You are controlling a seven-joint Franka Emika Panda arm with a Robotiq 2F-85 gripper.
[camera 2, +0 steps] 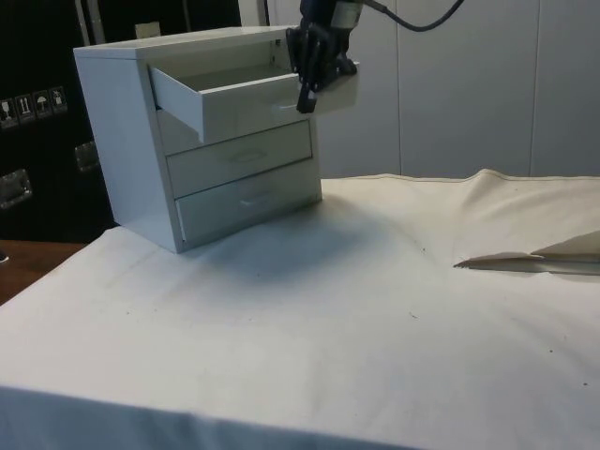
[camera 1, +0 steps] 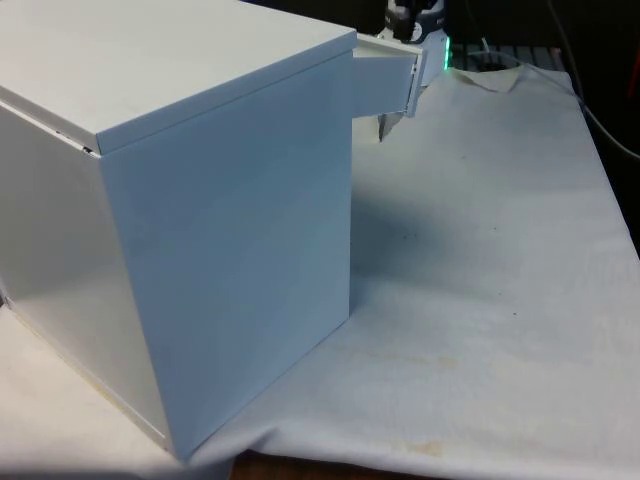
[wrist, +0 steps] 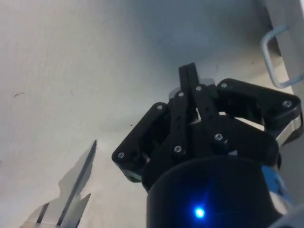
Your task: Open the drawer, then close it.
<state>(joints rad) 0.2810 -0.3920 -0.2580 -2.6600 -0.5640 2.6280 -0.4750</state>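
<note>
A white chest of drawers (camera 2: 141,141) holds four drawers, and its top drawer (camera 2: 234,98) is pulled out. In the front view the chest (camera 1: 200,230) turns its plain side to the camera, with the open drawer (camera 1: 385,80) sticking out past it. My black gripper (camera 2: 307,94) hangs just in front of the top drawer's face, fingers pointing down. In the wrist view the fingers (wrist: 189,78) are pressed together with nothing between them, and the drawer's metal handle (wrist: 273,57) lies off to one side, apart from them. The gripper's tip (camera 1: 381,130) shows near the drawer front's lower edge.
The two middle drawers (camera 2: 242,155) and bottom drawer (camera 2: 246,202) are pushed in. The white cloth (camera 2: 356,309) lies flat in front of the chest. A raised fold of cloth (camera 2: 534,262) sits at the side view's right.
</note>
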